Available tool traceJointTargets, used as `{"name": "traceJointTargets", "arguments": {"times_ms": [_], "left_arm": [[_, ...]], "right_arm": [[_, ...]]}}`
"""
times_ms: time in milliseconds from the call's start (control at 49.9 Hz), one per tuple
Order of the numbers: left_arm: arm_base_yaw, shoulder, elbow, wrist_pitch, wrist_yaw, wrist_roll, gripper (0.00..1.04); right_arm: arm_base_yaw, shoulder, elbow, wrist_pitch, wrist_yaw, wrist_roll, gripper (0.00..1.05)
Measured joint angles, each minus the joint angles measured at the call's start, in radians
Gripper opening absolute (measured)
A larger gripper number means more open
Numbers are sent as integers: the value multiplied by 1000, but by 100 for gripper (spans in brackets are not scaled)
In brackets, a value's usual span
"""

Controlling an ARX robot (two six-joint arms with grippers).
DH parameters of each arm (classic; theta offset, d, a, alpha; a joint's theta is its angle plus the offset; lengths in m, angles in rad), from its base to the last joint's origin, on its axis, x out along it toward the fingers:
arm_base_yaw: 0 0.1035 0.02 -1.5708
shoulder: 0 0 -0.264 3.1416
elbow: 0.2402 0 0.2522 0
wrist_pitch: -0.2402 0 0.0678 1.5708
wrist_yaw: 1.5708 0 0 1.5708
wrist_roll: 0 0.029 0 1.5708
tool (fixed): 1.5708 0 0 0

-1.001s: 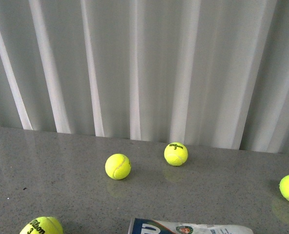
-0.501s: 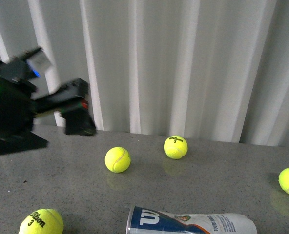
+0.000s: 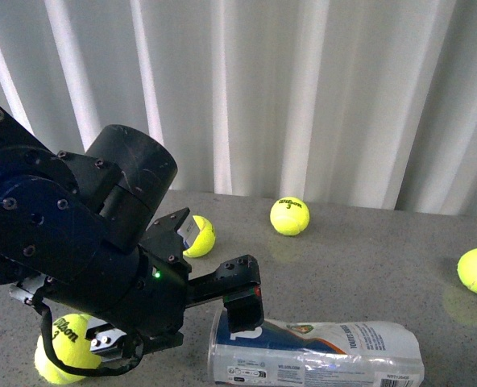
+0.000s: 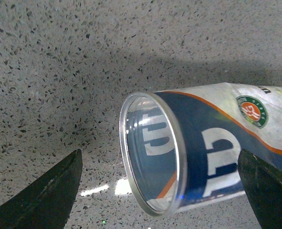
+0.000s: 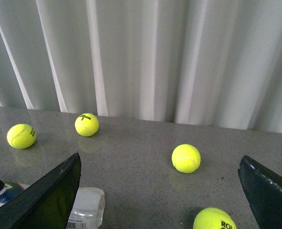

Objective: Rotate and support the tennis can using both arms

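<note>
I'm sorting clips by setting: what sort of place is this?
Probably an indoor robot test bench, not a court: a grey speckled tabletop, a plain white curtain as backdrop, and loose tennis balls around a tennis can lying on its side.

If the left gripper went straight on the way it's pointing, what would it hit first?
Most likely the tennis can: its silver-rimmed end lies between the open fingers of the left gripper, with the table behind. Depth is hard to judge.
</note>
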Motion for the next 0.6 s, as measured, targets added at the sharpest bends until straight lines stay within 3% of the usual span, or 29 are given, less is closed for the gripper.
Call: {"name": "traceJointTargets", "arguments": {"times_ms": [601], "left_arm": [[18, 16, -2, 79, 83, -186, 98]], "right_arm": [[0, 0, 0, 0, 0, 0, 98]]}}
